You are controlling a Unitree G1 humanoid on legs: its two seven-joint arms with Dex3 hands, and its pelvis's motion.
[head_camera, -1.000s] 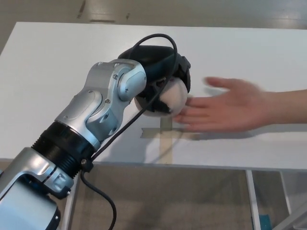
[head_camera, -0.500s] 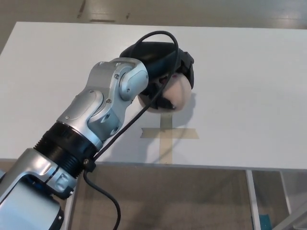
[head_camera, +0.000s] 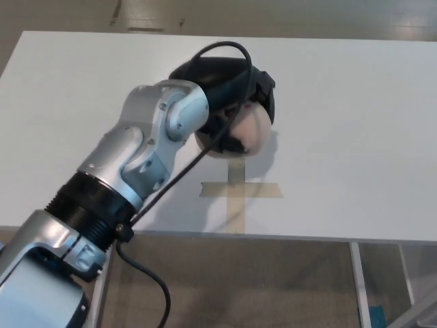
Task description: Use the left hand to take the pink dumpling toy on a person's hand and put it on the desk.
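Gone from the scene is the person's open hand, which a second ago reached in from the right and lay just beside the toy; only the robot's arm is over the table [head_camera: 355, 102] now. Since half a second ago the left hand [head_camera: 232, 102] has barely shifted, perhaps a touch toward the robot's left. Its black fingers are wrapped over the top and sides of the pink dumpling toy [head_camera: 246, 133], which bulges out pale and round beneath them, so the grip looks closed and firm.

That means the handover is done: the toy has left the person and belongs to the robot alone. It hangs above the white table, close over the upper end of the tan tape cross [head_camera: 239, 190], throwing a shadow to the right. What remains, I judge, is to lower it to the surface and open the fingers. The right hand does not show.
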